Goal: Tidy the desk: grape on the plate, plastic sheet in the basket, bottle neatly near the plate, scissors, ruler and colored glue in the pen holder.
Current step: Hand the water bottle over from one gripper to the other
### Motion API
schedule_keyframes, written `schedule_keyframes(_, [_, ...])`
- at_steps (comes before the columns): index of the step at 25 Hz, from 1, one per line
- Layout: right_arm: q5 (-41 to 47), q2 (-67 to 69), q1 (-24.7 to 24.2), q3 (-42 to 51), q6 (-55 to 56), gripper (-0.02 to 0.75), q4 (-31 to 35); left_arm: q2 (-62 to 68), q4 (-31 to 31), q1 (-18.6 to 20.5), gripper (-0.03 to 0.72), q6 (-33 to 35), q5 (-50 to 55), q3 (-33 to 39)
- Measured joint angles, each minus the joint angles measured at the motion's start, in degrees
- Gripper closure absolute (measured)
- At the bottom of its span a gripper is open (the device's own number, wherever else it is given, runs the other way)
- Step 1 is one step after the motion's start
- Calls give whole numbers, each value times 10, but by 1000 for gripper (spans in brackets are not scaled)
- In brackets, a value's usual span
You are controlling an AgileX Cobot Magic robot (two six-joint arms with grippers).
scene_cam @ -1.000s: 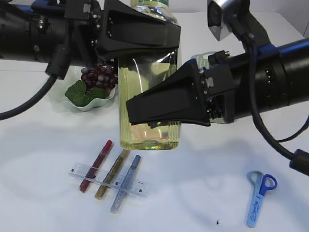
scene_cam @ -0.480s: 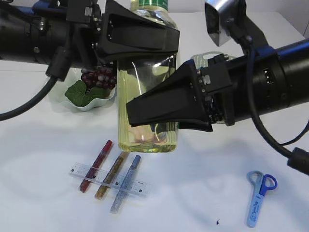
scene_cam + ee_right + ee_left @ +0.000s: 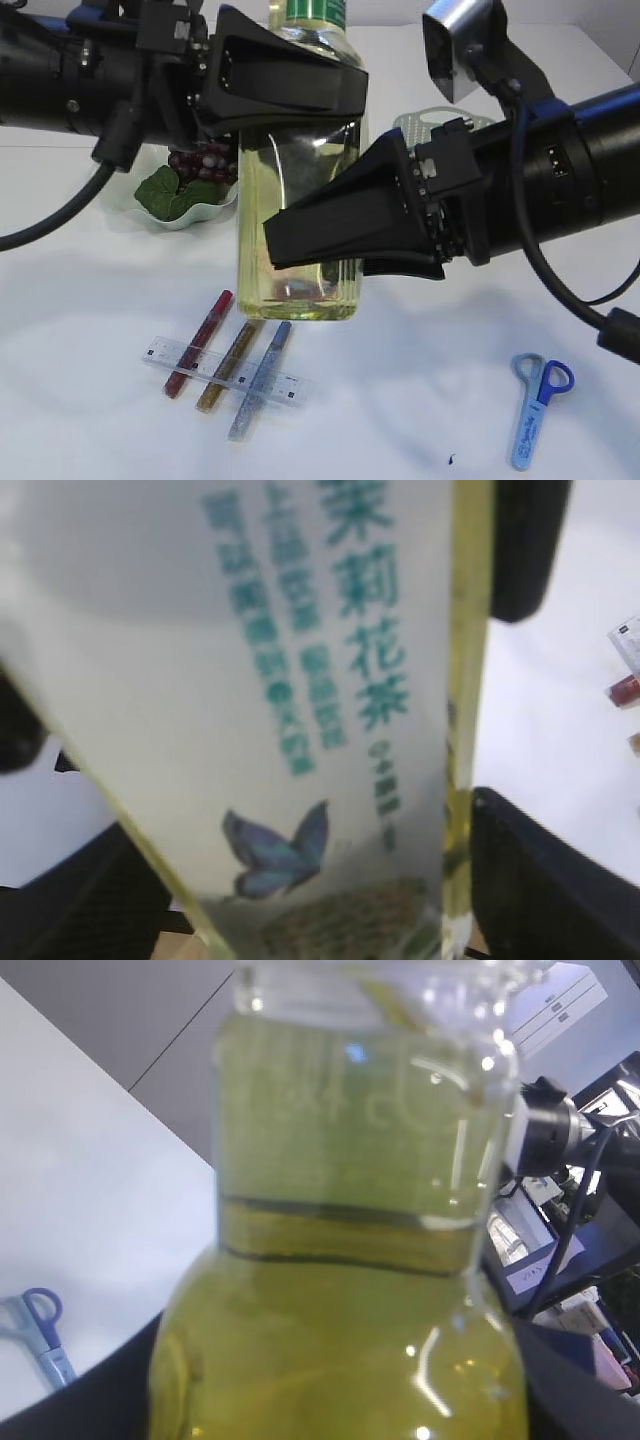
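Bottle (image 3: 298, 215) – yellow-green liquid, teal lettering, blue butterfly; scissors (image 3: 538, 408) – blue.

The bottle (image 3: 300, 200) is so close that its cap is cut off by the top edge in the outside view, and the 2 black grippers cover much of its middle. In the left wrist view the bottle fills the picture and looks blurry, and its top and bottom run past the edges. The scissors (image 3: 40, 1335) show only as a small blurry blue shape in the corner there. In the right wrist view the label (image 3: 290, 680) is soft and cut off on top and bottom, so only part of its writing can be read. The plate (image 3: 185, 205) is partly hidden behind the left arm. The marks on the ruler (image 3: 225, 372) are too small to read.
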Motion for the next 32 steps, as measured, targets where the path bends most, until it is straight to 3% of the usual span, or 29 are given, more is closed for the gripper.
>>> schedule_keyframes(21, [21,-1,0,0,43,75,-49,1,64,49,223,-15,-17,0])
schedule_keyframes(32, [23,-1,0,0,157,104,-193,1,93,57,223,-19,-18,0])
